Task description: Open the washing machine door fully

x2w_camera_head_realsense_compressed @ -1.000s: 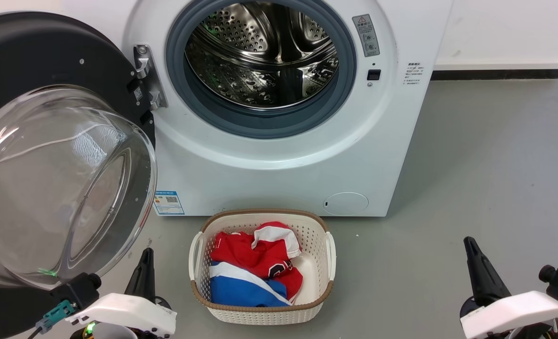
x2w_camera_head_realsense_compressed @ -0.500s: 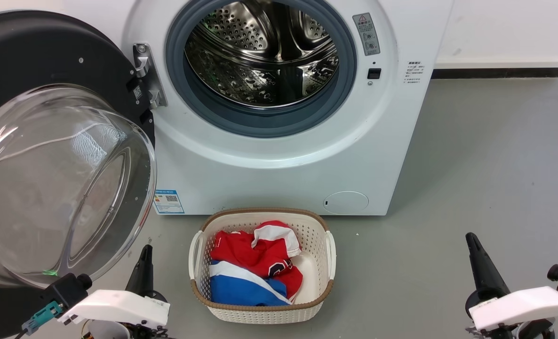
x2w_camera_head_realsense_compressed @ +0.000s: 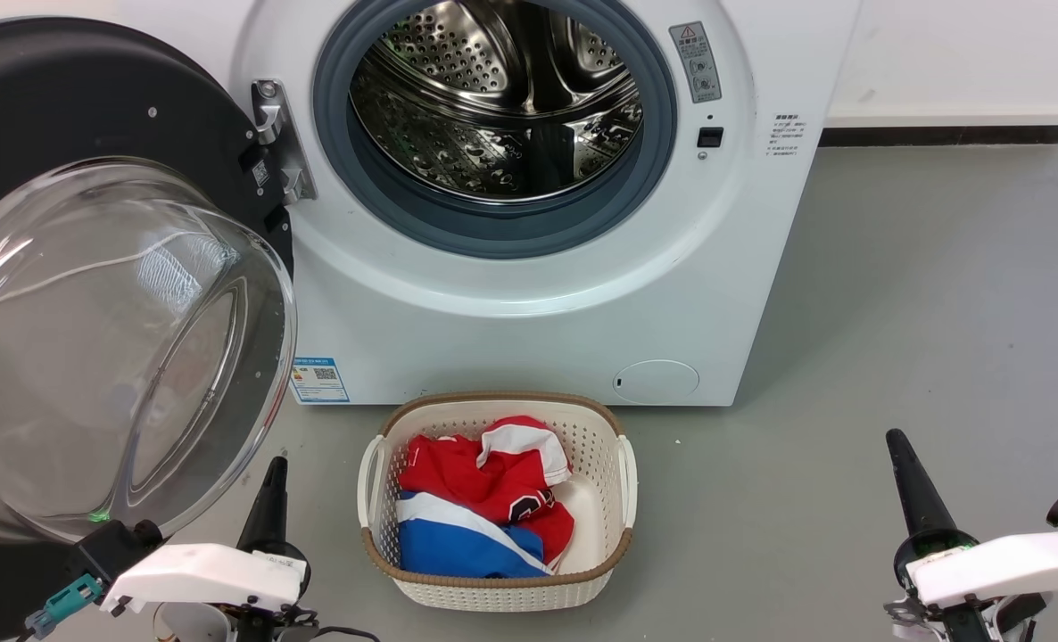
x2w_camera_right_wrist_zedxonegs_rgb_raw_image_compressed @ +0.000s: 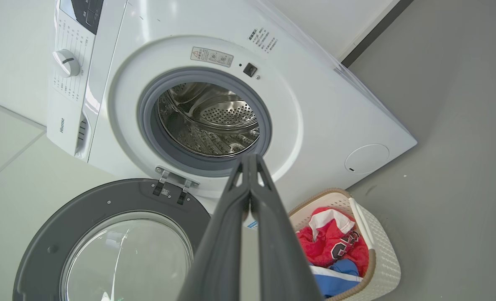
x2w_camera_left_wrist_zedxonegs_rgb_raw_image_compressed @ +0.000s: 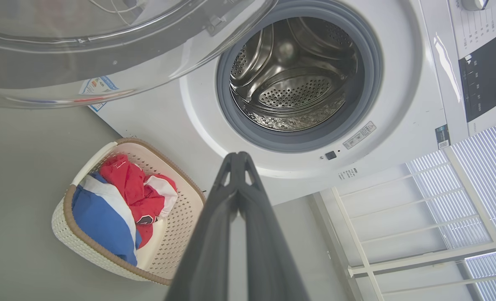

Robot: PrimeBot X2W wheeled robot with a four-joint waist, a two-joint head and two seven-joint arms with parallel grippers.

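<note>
The washing machine door point(x2w_camera_head_realsense_compressed: 92, 116), black-rimmed with a bulging clear glass bowl, stands swung wide to the left on its steel hinge point(x2w_camera_head_realsense_compressed: 277, 134). It also shows in the left wrist view point(x2w_camera_left_wrist_zedxonegs_rgb_raw_image_compressed: 85, 54) and the right wrist view point(x2w_camera_right_wrist_zedxonegs_rgb_raw_image_compressed: 106, 246). The steel drum point(x2w_camera_head_realsense_compressed: 502, 98) lies exposed behind a grey rubber ring. My left gripper point(x2w_camera_head_realsense_compressed: 272, 477) is shut and empty, low at the bottom left just below the glass bowl, its fingertips point(x2w_camera_left_wrist_zedxonegs_rgb_raw_image_compressed: 239, 161) pressed together. My right gripper point(x2w_camera_head_realsense_compressed: 896, 446) is shut and empty at the bottom right, well clear of the machine, fingertips point(x2w_camera_right_wrist_zedxonegs_rgb_raw_image_compressed: 250, 161) touching.
A cream laundry basket point(x2w_camera_head_realsense_compressed: 623, 481) with red, white and blue clothes stands on the grey floor before the white machine point(x2w_camera_head_realsense_compressed: 529, 330). Open floor stretches to the right. A white wall with a dark skirting point(x2w_camera_head_realsense_compressed: 939, 138) runs behind.
Both arms have stayed at about the same height in the head view, and the right one has drifted slightly right. The door and basket have stayed where they were.
</note>
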